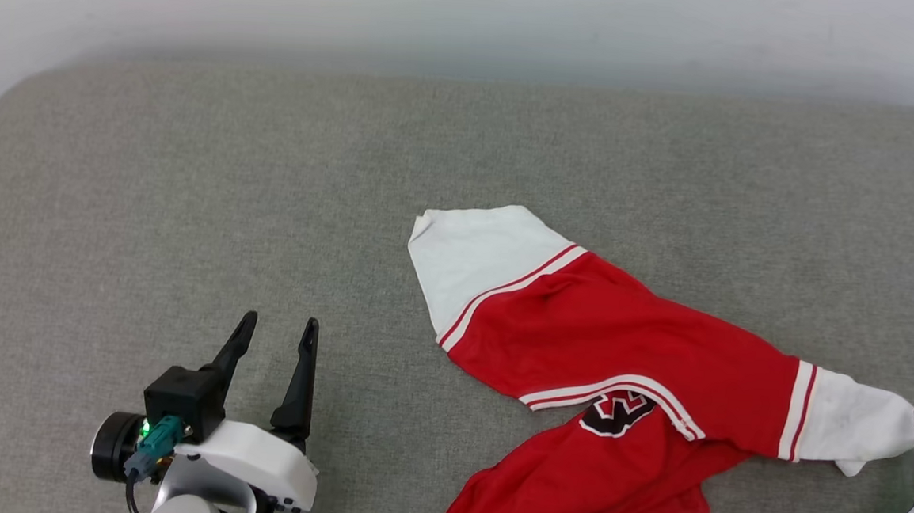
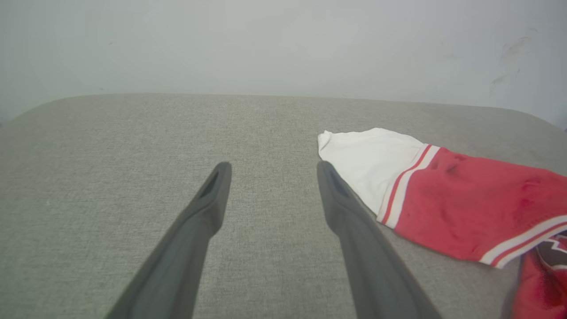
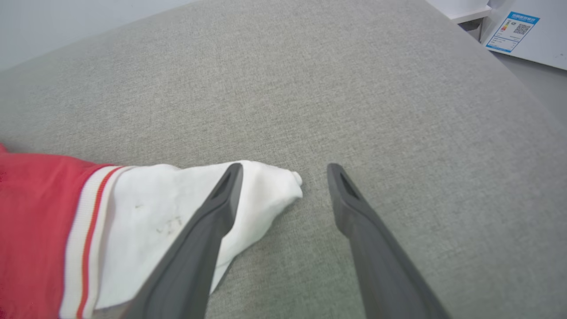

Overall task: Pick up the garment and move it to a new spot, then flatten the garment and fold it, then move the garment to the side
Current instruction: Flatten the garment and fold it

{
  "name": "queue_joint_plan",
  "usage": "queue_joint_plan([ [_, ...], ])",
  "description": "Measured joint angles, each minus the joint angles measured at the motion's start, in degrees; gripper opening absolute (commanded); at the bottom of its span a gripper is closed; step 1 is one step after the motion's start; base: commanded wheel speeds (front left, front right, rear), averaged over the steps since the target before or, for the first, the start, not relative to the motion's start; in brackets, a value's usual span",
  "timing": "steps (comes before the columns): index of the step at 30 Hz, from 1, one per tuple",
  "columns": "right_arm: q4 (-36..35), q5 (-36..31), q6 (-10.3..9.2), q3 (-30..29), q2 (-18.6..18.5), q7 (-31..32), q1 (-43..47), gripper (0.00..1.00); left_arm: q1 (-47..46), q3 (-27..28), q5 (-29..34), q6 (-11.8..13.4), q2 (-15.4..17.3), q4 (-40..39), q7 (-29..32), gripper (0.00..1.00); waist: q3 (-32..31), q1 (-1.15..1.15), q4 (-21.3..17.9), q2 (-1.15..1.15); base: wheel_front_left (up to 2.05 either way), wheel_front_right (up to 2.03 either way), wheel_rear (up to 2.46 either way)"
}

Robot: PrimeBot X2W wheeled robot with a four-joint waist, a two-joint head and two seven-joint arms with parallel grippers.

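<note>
Left gripper (image 1: 280,321) hangs over bare grey upholstery (image 1: 193,153), its two dark fingers spread wide and holding nothing. Right gripper (image 3: 286,167) also stands wide and empty. In the right wrist view its left finger crosses in front of a white sleeve (image 3: 177,208), whose tip lies between the fingers near their ends; whether they touch cannot be told. The garment (image 1: 619,338), a red jersey with white sleeves and striped trim, lies crumpled between the two grippers, closer to the right one. Its other sleeve (image 1: 473,257) reaches past the left gripper's fingertips, off to their right. Black lettering (image 1: 614,413) shows at a fold. Beyond the cushion's far edge rises a pale wall (image 1: 472,11).
</note>
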Motion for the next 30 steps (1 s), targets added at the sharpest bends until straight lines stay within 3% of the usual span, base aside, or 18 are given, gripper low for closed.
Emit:
queue_joint_plan([
  [11, -11.7, -3.5, 0.0, 2.4, 5.2, -10.1, 8.3, 1.0, 2.9, 0.2, -0.9, 0.4, 0.8, 0.8, 0.2, 1.0, -5.2, -0.01, -1.7, 0.0, 0.0, 0.0, 0.0],
  [23, -27.3, -8.9, 0.0, 15.2, 7.2, -13.1, 13.1, 1.0, 2.6, 1.2, -1.8, 0.3, 2.8, 1.1, 1.3, 1.0, -6.5, -0.01, -4.3, 0.0, 0.0, 0.0, 0.0],
  [30, -32.5, -9.3, 0.0, 20.4, 8.1, -12.4, 14.7, 1.0, -2.9, 0.2, -3.0, -3.0, 4.2, 2.1, 6.7, 1.0, -5.1, -0.01, -6.2, 0.0, 0.0, 0.0, 0.0],
])
